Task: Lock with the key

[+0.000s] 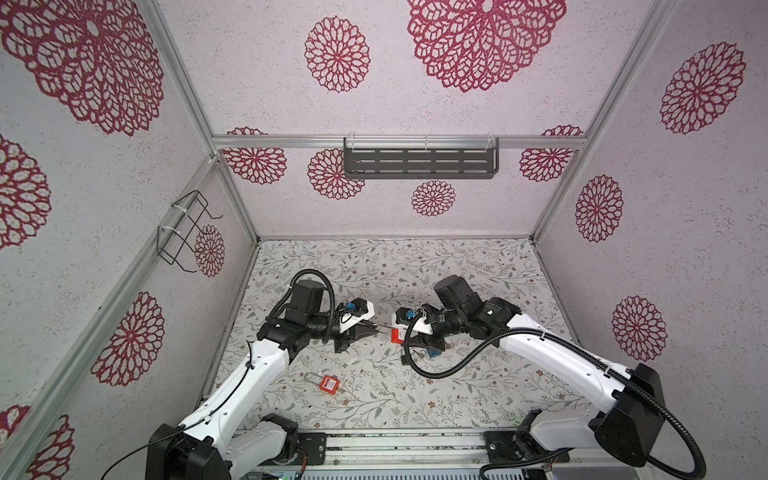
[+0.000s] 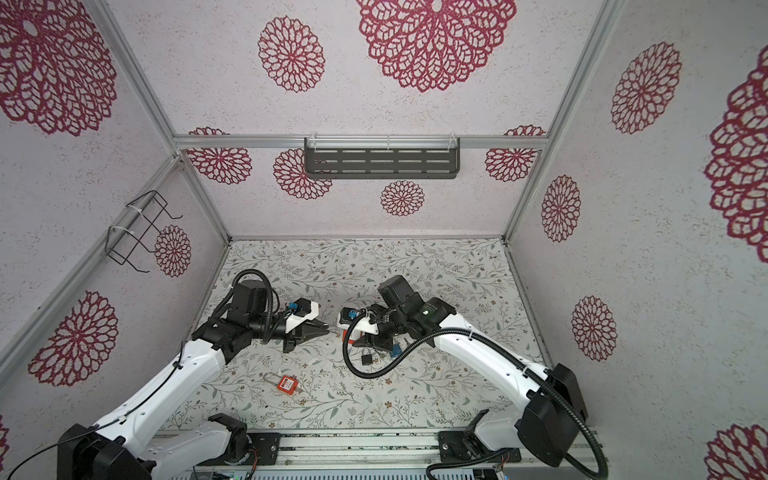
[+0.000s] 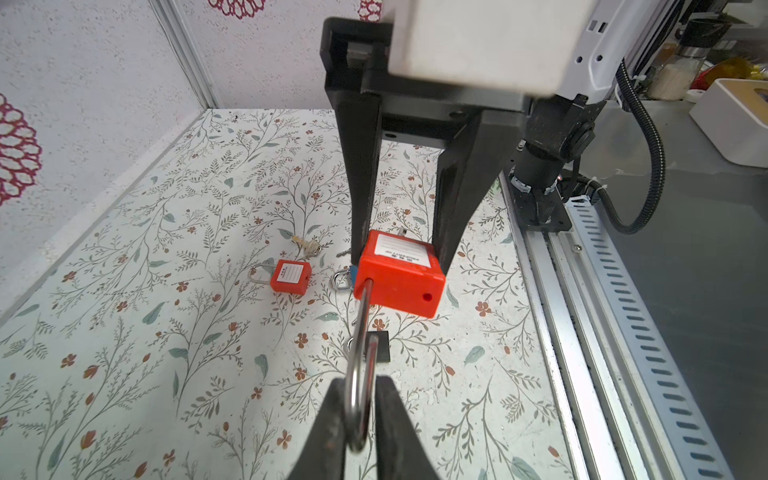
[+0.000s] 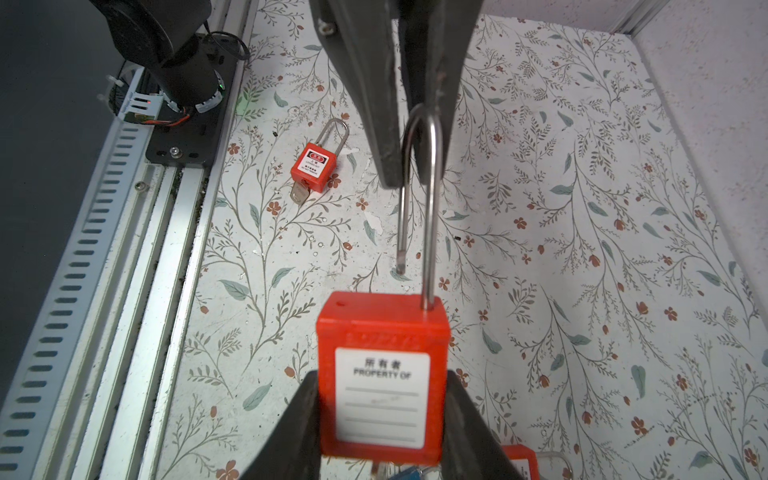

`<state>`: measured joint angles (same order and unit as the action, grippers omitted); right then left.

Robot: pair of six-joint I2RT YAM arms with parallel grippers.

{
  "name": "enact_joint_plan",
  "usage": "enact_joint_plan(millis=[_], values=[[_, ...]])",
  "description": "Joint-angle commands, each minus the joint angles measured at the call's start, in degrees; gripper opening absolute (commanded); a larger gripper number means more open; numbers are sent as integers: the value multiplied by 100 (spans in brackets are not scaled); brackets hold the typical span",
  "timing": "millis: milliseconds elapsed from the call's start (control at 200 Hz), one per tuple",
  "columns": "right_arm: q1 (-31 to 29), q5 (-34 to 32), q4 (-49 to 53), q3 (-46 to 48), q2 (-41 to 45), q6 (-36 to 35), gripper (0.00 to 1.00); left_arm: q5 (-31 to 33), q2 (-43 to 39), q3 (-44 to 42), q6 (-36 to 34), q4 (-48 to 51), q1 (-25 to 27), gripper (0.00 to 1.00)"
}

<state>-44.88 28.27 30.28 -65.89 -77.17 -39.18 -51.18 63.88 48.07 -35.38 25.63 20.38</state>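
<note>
Above the middle of the table (image 1: 457, 395), the right gripper (image 4: 380, 382) is clamping the red padlock (image 4: 382, 328) by its body. The left gripper (image 3: 360, 399) is pinching the bend of its shackle (image 4: 430, 232) — one leg is standing free of the body. A second padlock (image 1: 328, 383) is lying near-left with a key (image 4: 298, 194) in it.

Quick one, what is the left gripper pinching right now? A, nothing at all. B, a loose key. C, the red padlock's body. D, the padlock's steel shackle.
D: the left gripper is closed on the bend of the steel shackle, while the right gripper holds the red padlock body.
</note>
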Motion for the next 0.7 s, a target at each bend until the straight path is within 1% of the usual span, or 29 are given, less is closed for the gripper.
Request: enact_joint_plan(millis=[0, 35, 120, 165, 190, 225, 285, 320, 350, 390, 450, 515, 615, 696], values=[[-3, 65, -141, -117, 35, -116, 9, -162, 59, 141, 39, -49, 45, 12], [0, 56, -152, -118, 35, -116, 10, -167, 70, 141, 48, -38, 45, 10], [4, -73, -209, -115, 26, -70, 14, -177, 96, 141, 61, -34, 45, 0], [-2, -106, -182, -117, 26, -98, 15, -198, 105, 141, 86, -31, 45, 0], [-3, -125, -188, -111, 26, -94, 17, -214, 107, 141, 100, -33, 45, 0], [4, -166, -197, -109, 26, -82, 26, -241, 107, 145, 133, -38, 45, 0], [-4, -326, -269, -58, 64, 14, 55, -277, 104, 117, 231, -93, 45, 0], [-12, -486, -409, -3, 102, 191, 66, -287, 84, 87, 323, -174, 45, 0], [-8, -555, -451, 37, 143, 243, 72, -300, 67, 64, 403, -250, 48, 0], [-11, -561, -413, 98, 224, 196, 77, -334, 34, 42, 487, -320, 49, 0], [-2, -544, -366, 232, 391, 111, 82, -353, -17, -37, 657, -526, 49, 0], [6, -550, -320, 327, 576, 33, 83, -367, -98, -228, 890, -926, 61, 0], [44, -582, -118, 284, 667, -20, 80, -393, -229, -535, 1233, -1563, 84, 0], [76, -504, 213, 79, 535, -53, 76, -402, -278, -634, 1288, -1701, 115, 0]])
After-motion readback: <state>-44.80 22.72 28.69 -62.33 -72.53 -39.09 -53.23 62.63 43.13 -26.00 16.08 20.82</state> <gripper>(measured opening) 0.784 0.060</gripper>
